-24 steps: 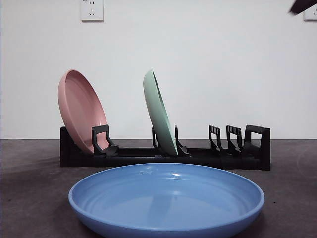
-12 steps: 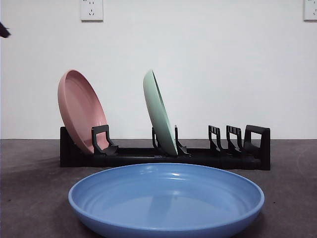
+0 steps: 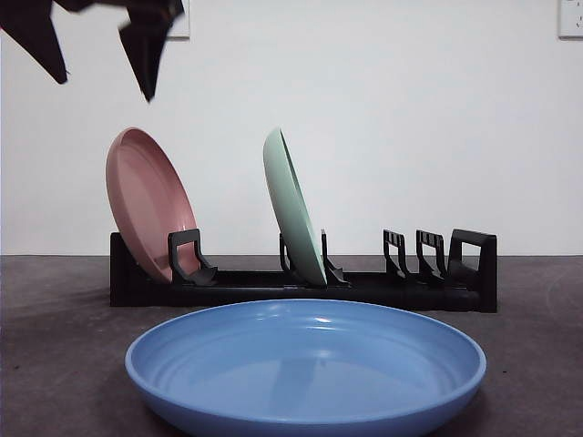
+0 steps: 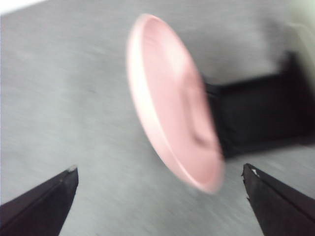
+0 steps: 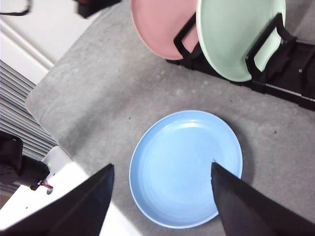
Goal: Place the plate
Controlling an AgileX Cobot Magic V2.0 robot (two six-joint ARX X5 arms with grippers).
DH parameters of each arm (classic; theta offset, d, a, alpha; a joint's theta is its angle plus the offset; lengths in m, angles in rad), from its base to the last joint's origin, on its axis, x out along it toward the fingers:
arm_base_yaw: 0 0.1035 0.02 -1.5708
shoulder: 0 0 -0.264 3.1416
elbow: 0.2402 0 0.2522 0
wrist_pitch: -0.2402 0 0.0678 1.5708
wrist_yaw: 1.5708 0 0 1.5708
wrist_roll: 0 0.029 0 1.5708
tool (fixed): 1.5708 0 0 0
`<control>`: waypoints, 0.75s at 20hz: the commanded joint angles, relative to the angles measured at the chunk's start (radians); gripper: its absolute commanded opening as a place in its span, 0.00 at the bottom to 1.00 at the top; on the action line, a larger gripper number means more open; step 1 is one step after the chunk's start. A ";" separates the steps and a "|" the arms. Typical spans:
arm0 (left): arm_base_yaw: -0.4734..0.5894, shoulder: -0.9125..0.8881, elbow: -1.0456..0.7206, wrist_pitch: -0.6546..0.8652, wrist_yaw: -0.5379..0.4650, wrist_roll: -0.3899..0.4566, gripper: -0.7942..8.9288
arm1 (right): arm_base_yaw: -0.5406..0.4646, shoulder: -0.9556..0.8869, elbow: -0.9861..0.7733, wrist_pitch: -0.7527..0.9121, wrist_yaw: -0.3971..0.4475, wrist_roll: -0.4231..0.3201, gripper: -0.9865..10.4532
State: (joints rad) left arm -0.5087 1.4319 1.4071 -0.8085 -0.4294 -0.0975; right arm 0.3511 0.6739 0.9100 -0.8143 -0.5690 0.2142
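The left end effector [image 3: 100, 68] is hanging in the air at the top corner of the front view, above and slightly outward of the pink plate [image 3: 150, 205], with its two dark jaws spread apart and holding nothing. In its own wrist view, which is blurred, the left end effector [image 4: 160, 196] is looking down between its parted jaws at the pink plate [image 4: 174, 98], which is standing on edge ahead of it and well clear of both jaw tips.

The pink plate is leaning in the end slot of the black rack [image 3: 364, 287], below the left end effector. Further along the rack from it, the green plate [image 3: 293, 208] is standing nearly upright in a middle slot, apart from the pink one. The slots beyond the green plate are holding no plates.

The right end effector [image 5: 160, 189] is hovering high over the desk [image 5: 88, 88] with its jaws partly open and nothing between them. The blue plate [image 5: 186, 167] is lying flat on the desk directly beneath it, framed between the two jaws in that wrist view, not touched by either. In the front view the blue plate [image 3: 305, 369] is sitting in front of the rack, apart from it. From the right end effector, the rack [image 5: 290, 73] with the pink plate [image 5: 160, 24] and green plate [image 5: 236, 34] is lying beyond the blue plate.
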 commanded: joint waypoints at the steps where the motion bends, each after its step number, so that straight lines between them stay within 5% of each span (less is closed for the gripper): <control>1: -0.007 0.090 0.047 0.048 -0.063 0.050 0.62 | 0.002 0.004 0.009 0.026 -0.003 0.006 0.36; 6: -0.007 0.197 0.056 0.135 -0.148 0.087 0.61 | 0.002 0.004 0.009 0.029 -0.003 -0.004 0.36; 11: -0.006 0.220 0.056 0.151 -0.179 0.086 0.50 | 0.002 0.005 0.009 0.029 -0.003 -0.013 0.36; 15: -0.001 0.220 0.056 0.151 -0.197 0.090 0.30 | 0.002 0.005 0.009 0.029 -0.004 -0.013 0.36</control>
State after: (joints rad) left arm -0.5072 1.6318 1.4353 -0.6636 -0.6224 -0.0158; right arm 0.3515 0.6739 0.9100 -0.7956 -0.5697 0.2127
